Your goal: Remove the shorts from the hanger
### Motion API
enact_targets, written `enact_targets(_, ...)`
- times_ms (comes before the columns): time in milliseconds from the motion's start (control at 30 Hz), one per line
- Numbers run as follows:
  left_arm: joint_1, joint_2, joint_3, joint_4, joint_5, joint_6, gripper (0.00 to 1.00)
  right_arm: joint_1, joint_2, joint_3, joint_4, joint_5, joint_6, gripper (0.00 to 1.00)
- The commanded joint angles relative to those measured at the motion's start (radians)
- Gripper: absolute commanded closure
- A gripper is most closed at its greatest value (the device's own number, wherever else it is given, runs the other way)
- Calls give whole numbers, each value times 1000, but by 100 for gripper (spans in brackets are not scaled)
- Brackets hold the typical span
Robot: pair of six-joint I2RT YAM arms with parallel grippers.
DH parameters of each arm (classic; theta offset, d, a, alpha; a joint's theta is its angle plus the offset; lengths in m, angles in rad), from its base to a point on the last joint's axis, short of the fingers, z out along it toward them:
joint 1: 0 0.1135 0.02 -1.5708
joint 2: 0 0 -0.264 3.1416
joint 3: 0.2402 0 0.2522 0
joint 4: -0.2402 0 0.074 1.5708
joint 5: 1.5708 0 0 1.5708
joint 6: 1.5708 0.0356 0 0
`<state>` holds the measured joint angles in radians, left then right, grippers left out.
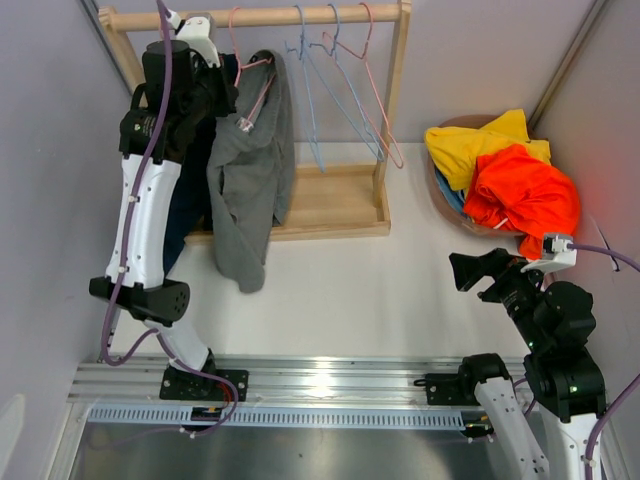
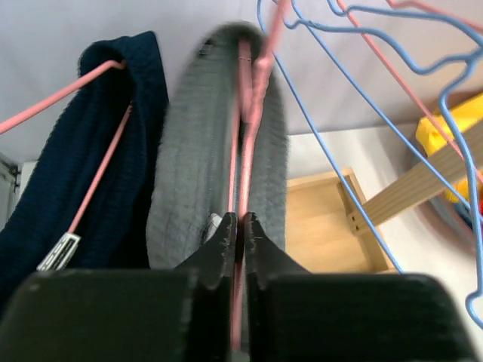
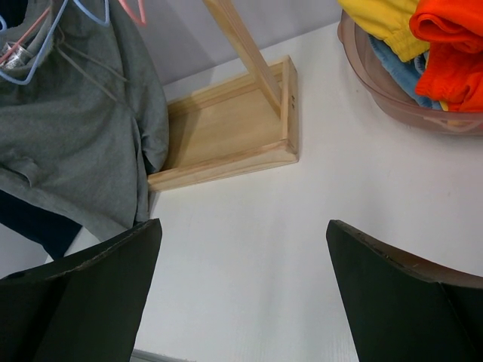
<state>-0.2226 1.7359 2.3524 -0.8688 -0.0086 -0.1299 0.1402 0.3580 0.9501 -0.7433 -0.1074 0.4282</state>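
Note:
The grey shorts (image 1: 245,190) hang over a pink hanger (image 1: 255,85) on the wooden rack. The navy shorts (image 1: 185,215) hang just left of them, partly behind my left arm. My left gripper (image 1: 225,92) is up at the rack, shut on the pink hanger's wire (image 2: 253,113); the grey shorts (image 2: 189,173) drape round it and the navy shorts (image 2: 113,166) are to its left. My right gripper (image 1: 465,272) is open and empty above the table (image 3: 245,249). Orange shorts (image 1: 520,190), yellow shorts (image 1: 475,145) and light blue shorts (image 3: 396,68) lie in a basket.
The rack's rail (image 1: 300,15) holds empty blue hangers (image 1: 320,90) and an empty pink hanger (image 1: 375,90). Its wooden base (image 1: 330,200) sits on the white table. The round basket (image 3: 392,98) stands at the right, close to my right gripper. Grey walls close both sides.

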Motion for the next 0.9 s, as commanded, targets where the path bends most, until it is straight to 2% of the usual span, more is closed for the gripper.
enact_targets(0,5,10,31,17,56,-14,97,-5,-10,-2,15,-15,-11,1)
enact_targets(333,5,1,-25,22,76,-16,100,-10,-21,-1,7,-21,-5,0)
enact_targets(533,3,1,-5,25,87,-28,100,-13,-34,3,-4,-21,-5,1)
enact_targets(700,3,-56,105,11,90,-37,100,-17,-39,-4,-4,-32,-2,0)
enact_targets(867,3,-168,62,21,78,-34,100,-22,-37,-8,10,-51,6,1)
